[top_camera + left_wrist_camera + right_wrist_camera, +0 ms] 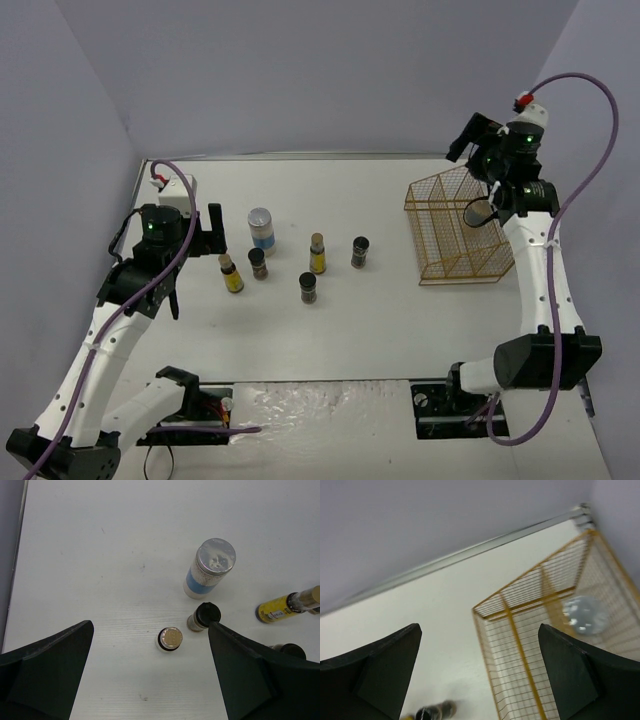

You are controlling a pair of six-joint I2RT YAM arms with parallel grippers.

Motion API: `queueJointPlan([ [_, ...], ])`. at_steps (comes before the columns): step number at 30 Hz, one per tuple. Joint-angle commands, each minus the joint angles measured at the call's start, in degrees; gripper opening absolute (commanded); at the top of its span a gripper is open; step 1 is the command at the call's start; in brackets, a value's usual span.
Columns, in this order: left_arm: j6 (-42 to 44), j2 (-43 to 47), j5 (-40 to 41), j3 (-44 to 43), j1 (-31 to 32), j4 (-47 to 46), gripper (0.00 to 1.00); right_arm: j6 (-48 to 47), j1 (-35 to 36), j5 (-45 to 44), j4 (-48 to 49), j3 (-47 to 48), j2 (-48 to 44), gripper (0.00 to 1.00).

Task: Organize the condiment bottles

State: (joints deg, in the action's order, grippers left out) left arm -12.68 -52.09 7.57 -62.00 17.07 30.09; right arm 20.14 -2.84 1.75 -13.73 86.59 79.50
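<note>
On my feed, a white table [380, 330] fills the enclosure, its matte top evenly lit, with only soft, short shadows. Plain pale lavender-grey panels close it in on three sides: a back wall [320, 70], a left wall [50, 200] and a right wall [610, 120]. A thin metal strip [300, 156] runs where the table's far edge meets the back wall.
</note>
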Motion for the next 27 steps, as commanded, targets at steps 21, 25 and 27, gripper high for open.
queueJointPlan([
  [21, -1.74, 0.49, 1.36, -0.84, -3.36, -3.63, 0.97, -28.62, 43.25, 20.79, 19.37, 13.73, 30.86, 1.0],
  [25, -1.74, 0.56, 1.25, -0.84, -3.45, -3.72, 0.97, -29.6, 45.96, 20.03, 19.83, 16.66, 35.36, 1.0],
  [27, -1.67, 0.51, 1.22, -0.84, -3.52, -3.72, 0.97, -29.49, 46.65, 18.97, 19.88, 18.15, 36.79, 1.0],
])
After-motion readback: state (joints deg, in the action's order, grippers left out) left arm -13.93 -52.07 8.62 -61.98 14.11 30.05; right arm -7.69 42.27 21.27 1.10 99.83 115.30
